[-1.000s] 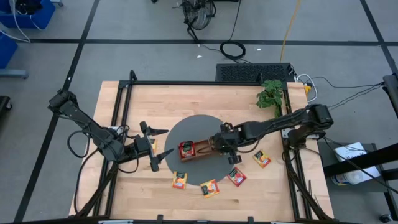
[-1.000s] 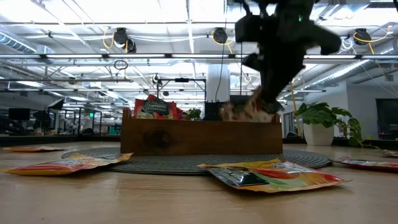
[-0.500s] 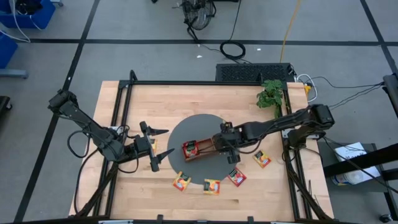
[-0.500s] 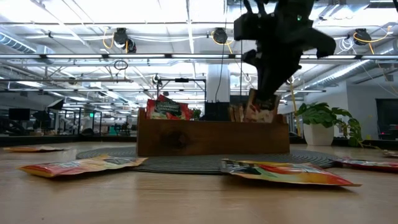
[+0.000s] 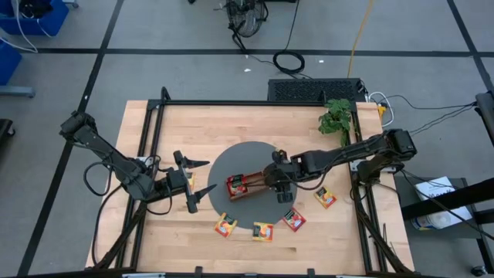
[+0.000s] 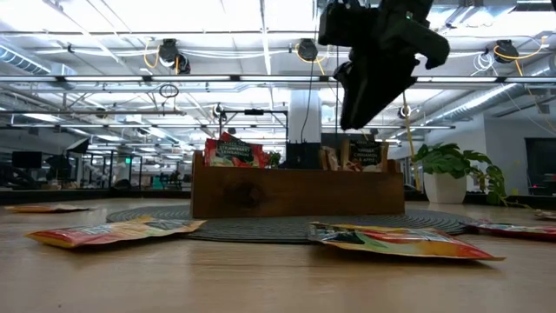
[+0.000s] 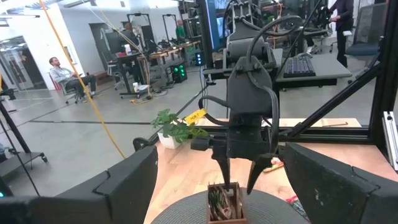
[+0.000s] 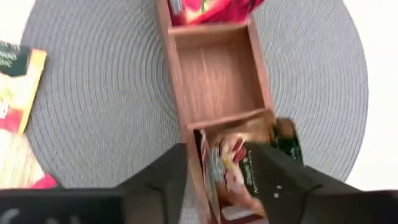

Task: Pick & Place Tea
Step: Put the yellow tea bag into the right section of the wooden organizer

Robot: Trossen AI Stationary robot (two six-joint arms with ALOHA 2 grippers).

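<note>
**Packet dropped into the tray's end compartment; you are between picks**

Start with the table (image 5: 231,123): a wooden top inside a black frame, with a round grey mat (image 5: 251,158) at its middle. The brown wooden tray (image 6: 295,191) sits on that mat. Its three compartments run in a row: red packets (image 8: 211,9) fill one end, the middle one is bare, and whitish and dark-printed packets (image 8: 239,171) stand on edge in the end nearest your right arm.

Your right gripper (image 6: 369,100) hangs just above that end of the tray, jaws parted and holding nothing. The packet beneath it sits in the compartment, clear of the fingers. So the placing step looks finished, and the release seems to be underway or just done.

Your left gripper (image 5: 193,184) waits off the mat's edge on the left side, fingers spread wide and empty, pointing toward the tray.

Loose tea lies flat on the table near the front edge: one packet (image 5: 225,226) just off the mat, a second (image 5: 262,232) beside it, a third (image 5: 294,220) further right, and a fourth (image 5: 325,198) close under your right arm.

Your next move is probably to lift straight up, clear of the upright packets, then swing to the nearest loose one. Flat packets on wood give little to pinch, so come down at an edge.

A small green plant (image 5: 336,117) stands by the right arm's base, well away from your path.
</note>
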